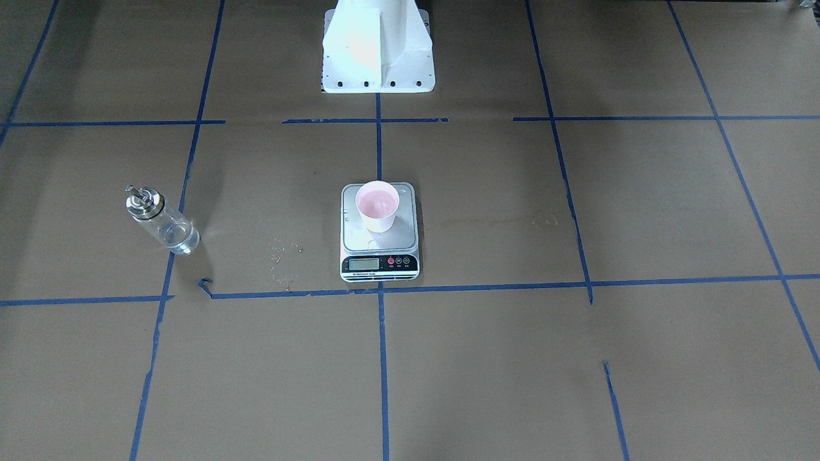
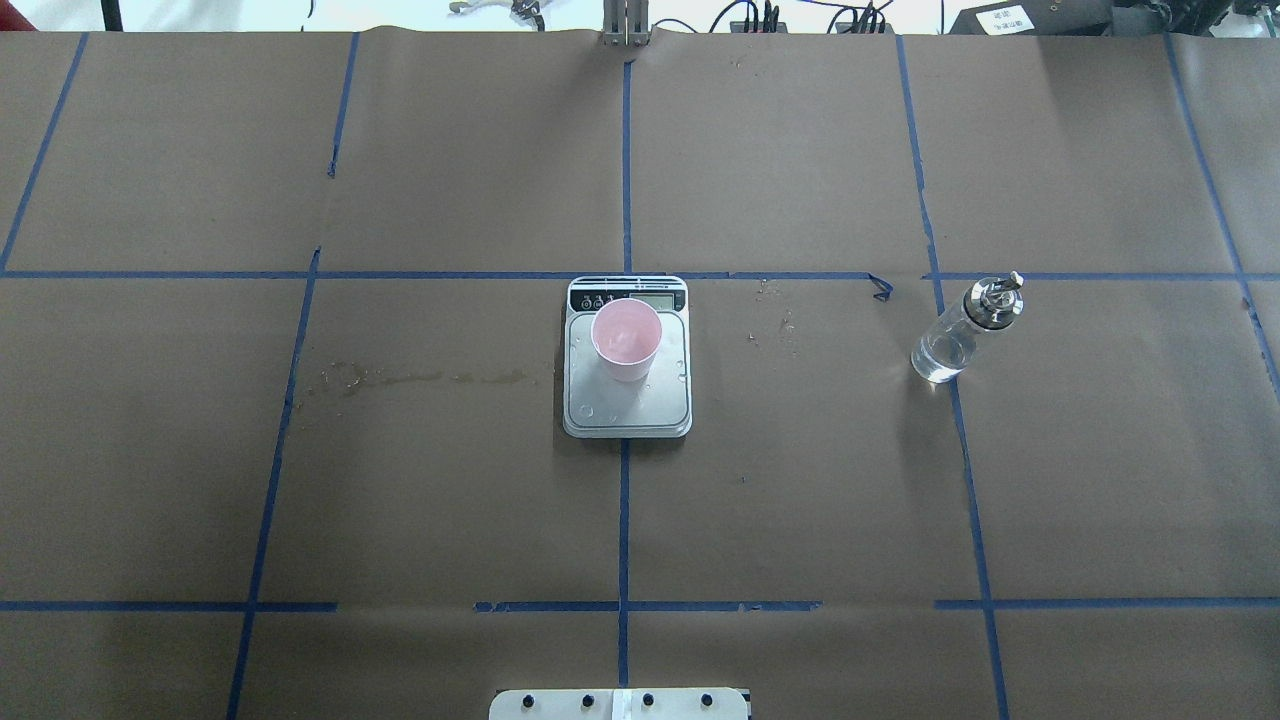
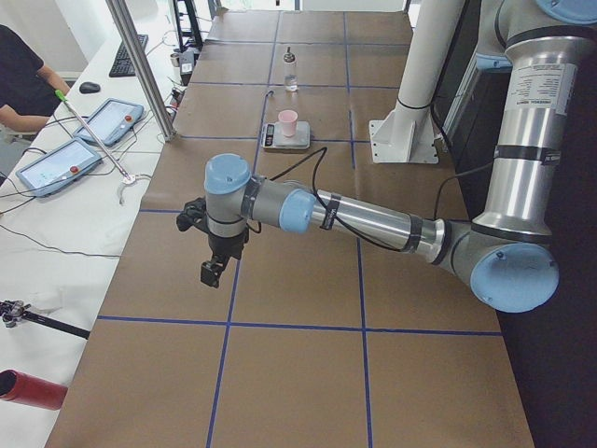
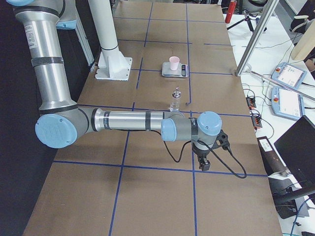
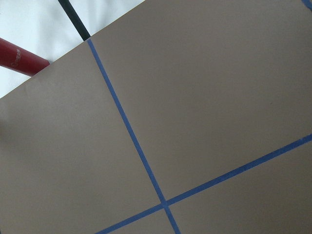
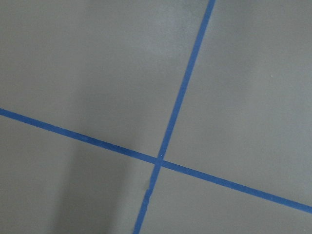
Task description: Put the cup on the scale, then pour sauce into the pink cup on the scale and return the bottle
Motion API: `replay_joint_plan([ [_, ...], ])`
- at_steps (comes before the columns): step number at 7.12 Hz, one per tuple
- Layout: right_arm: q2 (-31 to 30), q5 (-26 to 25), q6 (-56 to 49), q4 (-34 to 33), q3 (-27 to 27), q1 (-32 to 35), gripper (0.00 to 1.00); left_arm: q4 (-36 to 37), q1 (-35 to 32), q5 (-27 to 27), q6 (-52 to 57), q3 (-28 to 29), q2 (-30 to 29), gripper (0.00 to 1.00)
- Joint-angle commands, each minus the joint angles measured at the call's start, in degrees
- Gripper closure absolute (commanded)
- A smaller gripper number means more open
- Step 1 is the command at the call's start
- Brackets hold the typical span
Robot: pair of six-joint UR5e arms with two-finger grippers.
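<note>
— Jaws of left gripper [image 3: 213,272] and right gripper [image 4: 203,165]?
— Cannot tell; both far off. Cup [image 2: 626,340] sits on scale [image 2: 625,405], bottle [image 2: 955,340] upright, well apart. Likely next: right gripper grasps bottle for pouring.

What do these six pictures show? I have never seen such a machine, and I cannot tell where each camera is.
This is a robot: two silver-and-blue arms by a white pedestal, at a table covered with brown paper and blue tape. Two pictures look down on the table, one from across it, one from behind the robot. Two look along it from its ends; there the left gripper and the right gripper hang over the paper, and no object shows in either gripper. The last two come from cameras on the wrists and show mostly paper and tape. In the middle lies a flat silver-grey digital kitchen scale, and a small pale pink paper cup stands on it. A small clear glass bottle with a silver spout, holding clear liquid, stands apart on the robot's right.
</note>
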Motion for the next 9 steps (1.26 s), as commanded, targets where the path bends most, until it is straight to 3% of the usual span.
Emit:
replay_joint_plan([
  [1, -2.16, -1.58, 0.93, 1.19, -0.15, -0.16, 0.00, -0.74, -2.90, -3.14, -0.21, -0.09, 4.40, 0.00],
  [3, -3.05, 1.30, 2.76, 0.75, 0.11, -0.16, 0.00, -2.40, -2.65, -2.26, -0.12, 1.40, 4.06, 0.00],
  [6, -3.14, 6.68, 13.75, 1.18, 0.11, -0.16, 0.00, -2.06, -0.38, -2.17, -0.48, 2.71, 4.31, 0.00],
  [9, -3.14, 6.43, 13.68, 1.27, 1.25, -0.08, 0.00, -2.32, 2.28, -2.52, -0.48, 4.83, 4.31, 0.00],
])
